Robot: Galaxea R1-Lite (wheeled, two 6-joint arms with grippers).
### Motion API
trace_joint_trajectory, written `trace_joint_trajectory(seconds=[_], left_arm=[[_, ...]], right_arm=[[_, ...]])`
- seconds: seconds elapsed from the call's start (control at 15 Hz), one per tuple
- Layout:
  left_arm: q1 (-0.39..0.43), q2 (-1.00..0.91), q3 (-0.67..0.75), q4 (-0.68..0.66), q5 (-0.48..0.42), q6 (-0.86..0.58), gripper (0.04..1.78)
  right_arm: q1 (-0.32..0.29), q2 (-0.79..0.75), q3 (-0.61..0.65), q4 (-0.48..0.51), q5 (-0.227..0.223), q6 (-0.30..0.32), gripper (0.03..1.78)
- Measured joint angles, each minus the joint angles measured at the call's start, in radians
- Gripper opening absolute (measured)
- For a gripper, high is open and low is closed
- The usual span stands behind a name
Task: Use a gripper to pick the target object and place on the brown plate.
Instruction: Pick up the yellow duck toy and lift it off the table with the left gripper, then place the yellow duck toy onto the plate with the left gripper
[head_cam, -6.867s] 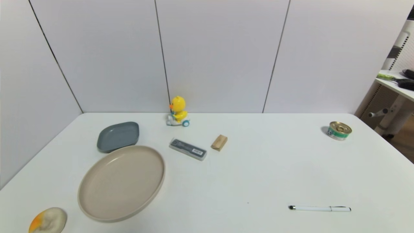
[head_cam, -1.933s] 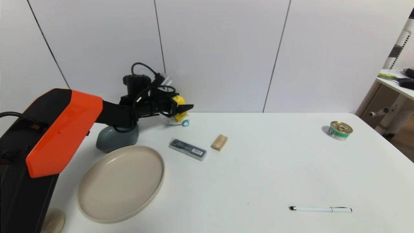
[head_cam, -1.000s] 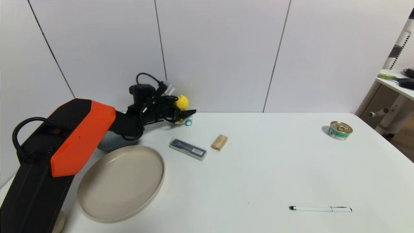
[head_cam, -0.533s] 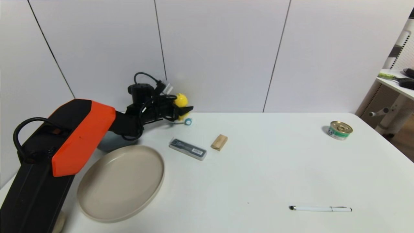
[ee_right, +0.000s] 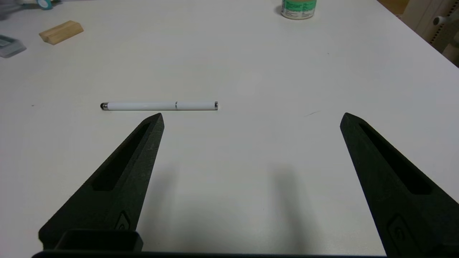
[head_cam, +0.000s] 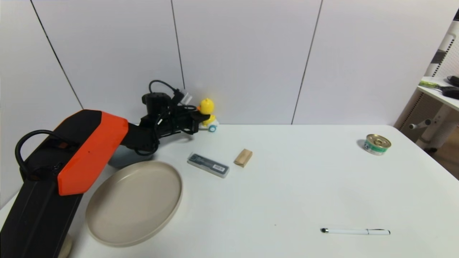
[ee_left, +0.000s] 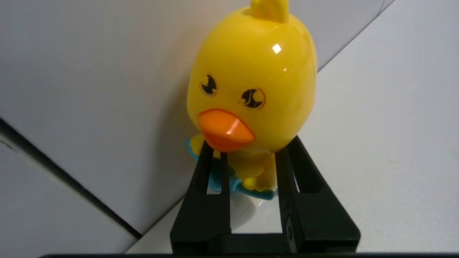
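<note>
Two black pointed fingers of the left claw (ee_left: 247, 157) pinch the small yellow plastic duck toy (ee_left: 251, 89) against the back wall, the big round tan plate (head_cam: 134, 202) lying nearer the robot.

You are looking at a lab-style robot test station: a plain white surface (head_cam: 287, 193) backed by bare white wall panels (head_cam: 244, 61) with dark seams. Past the surface's far right corner stands a white desk (head_cam: 439, 94) beside a perforated pegboard panel (head_cam: 452, 57).
</note>
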Motion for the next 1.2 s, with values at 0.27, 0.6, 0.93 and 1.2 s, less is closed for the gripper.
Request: trace_joint_trajectory(seconds=[0.27, 0.6, 0.93, 1.2], left_arm=[[0.0, -0.02, 0.0, -0.024, 0.002, 0.001, 0.39], [0.001, -0.087, 0.032, -0.018, 0.003, 0.004, 0.39], [0.001, -0.293, 0.217, 0.023, 0.047, 0.009, 0.39], [0.006, -0.552, 0.474, 0.084, 0.12, 0.037, 0.39]], right_arm=[[0.0, 0.0, 0.0, 0.0, 0.0, 0.0, 1.7], [0.0, 0.0, 0.0, 0.0, 0.0, -0.001, 1.7], [0.0, 0.0, 0.0, 0.0, 0.0, 0.0, 1.7], [0.0, 0.0, 0.0, 0.0, 0.0, 0.0, 1.7]])
